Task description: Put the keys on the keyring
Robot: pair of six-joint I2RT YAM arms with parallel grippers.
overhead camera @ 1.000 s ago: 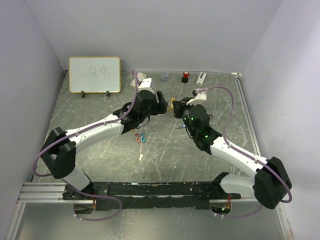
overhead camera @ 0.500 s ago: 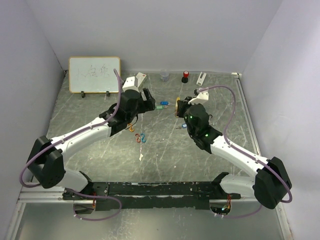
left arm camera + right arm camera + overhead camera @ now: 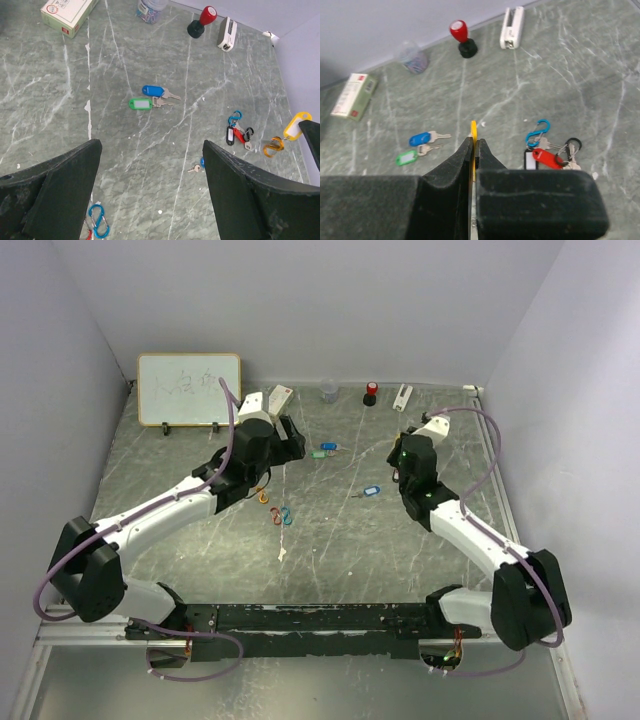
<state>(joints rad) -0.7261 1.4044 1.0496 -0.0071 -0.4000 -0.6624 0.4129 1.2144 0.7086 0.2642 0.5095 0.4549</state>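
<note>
Lying on the desk point(image 3: 60, 100) are blue- and green-tagged keys point(image 3: 152, 98); my left claw point(image 3: 150, 146) gapes empty, right claw point(image 3: 474, 146) clamps a yellow tag point(image 3: 473, 129).

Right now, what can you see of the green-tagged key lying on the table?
The green-tagged key lies flat on the marbled grey-green table, out in the open between the two arms. Its tag is an oblong of green plastic with a white label window, and a small silvery metal key sticks out of one end. The blue-tagged key lies right beside it, blades close together; whether they are joined cannot be told. Nothing holds it.
</note>
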